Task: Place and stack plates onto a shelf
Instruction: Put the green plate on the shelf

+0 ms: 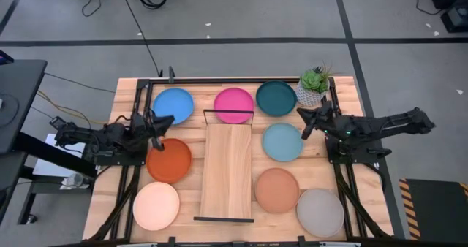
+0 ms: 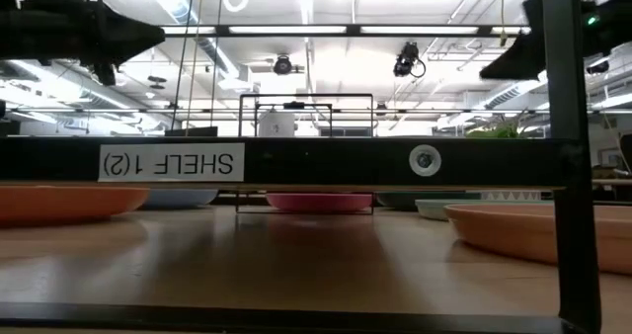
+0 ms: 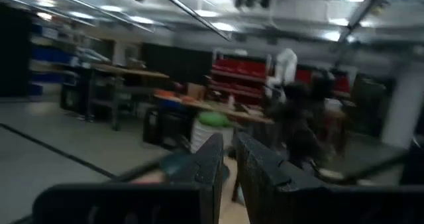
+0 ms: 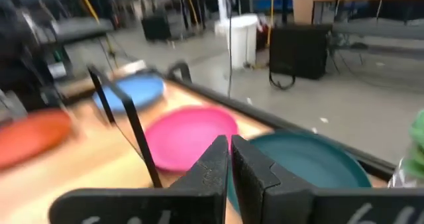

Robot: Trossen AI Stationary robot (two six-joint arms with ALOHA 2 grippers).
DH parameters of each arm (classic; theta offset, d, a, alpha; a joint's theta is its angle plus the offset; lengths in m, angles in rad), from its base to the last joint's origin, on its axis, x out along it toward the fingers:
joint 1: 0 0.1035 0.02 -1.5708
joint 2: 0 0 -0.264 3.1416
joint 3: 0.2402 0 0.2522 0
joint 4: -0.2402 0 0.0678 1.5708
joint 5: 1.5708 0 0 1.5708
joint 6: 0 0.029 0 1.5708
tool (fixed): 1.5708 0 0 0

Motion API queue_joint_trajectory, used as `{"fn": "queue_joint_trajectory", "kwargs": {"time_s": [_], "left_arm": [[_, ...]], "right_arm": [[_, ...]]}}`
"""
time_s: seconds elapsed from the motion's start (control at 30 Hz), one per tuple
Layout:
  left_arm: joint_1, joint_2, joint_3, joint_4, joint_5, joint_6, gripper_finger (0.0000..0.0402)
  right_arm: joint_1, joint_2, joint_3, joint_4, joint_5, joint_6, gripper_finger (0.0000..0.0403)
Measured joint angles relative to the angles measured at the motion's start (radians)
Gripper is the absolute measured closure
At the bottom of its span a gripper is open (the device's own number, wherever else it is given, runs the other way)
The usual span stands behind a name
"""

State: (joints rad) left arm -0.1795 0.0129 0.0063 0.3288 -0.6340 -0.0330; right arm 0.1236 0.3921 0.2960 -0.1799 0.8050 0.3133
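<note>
Eight round plates lie flat on the tabletop around the shelf point(image 1: 227, 170), a light-wood board with black rails at both short ends. Left of it are the blue point(image 1: 173, 105), orange-red point(image 1: 169, 160) and cream-pink point(image 1: 156, 205) plates. At its far end lie the magenta point(image 1: 234, 104) and dark teal point(image 1: 276, 98) plates. To its right are the light blue point(image 1: 282, 142), terracotta point(image 1: 277, 191) and grey point(image 1: 320, 212) plates. My left gripper point(image 1: 164, 121) hovers shut between the blue and orange-red plates. My right gripper point(image 1: 306, 123) hovers shut between the dark teal and light blue plates.
A white pot with a green plant point(image 1: 314, 86) stands at the table's far right corner, just beyond my right gripper. A black frame point(image 1: 241, 80) runs along the table's edges. In the right wrist view the shelf's far rail point(image 4: 132, 128) stands before the magenta plate point(image 4: 189, 134).
</note>
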Motion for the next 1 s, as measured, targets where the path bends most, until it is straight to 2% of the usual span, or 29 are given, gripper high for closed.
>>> {"fn": "queue_joint_trajectory", "kwargs": {"time_s": [0.17,0.43,0.57,0.83,1.0], "left_arm": [[0.0,0.0,0.002,0.086,0.028,0.02,0.0351],[0.0,0.062,0.069,-0.069,0.037,-0.047,0.0351],[0.0,0.14,0.095,-0.073,0.064,-0.061,0.0351],[0.0,0.313,0.153,-0.074,0.089,-0.053,0.0351],[0.0,0.367,0.157,-0.074,0.089,-0.053,0.0351]], "right_arm": [[-0.147,0.178,0.0,0.009,-0.191,0.028,0.0371],[-0.338,0.416,0.003,0.061,-0.38,-0.002,0.0349],[-0.391,0.523,0.051,0.058,-0.431,-0.041,0.0321],[-0.448,0.801,0.226,0.026,-0.467,-0.168,0.0242],[-0.461,0.984,0.337,0.004,-0.489,-0.265,0.0217]]}}
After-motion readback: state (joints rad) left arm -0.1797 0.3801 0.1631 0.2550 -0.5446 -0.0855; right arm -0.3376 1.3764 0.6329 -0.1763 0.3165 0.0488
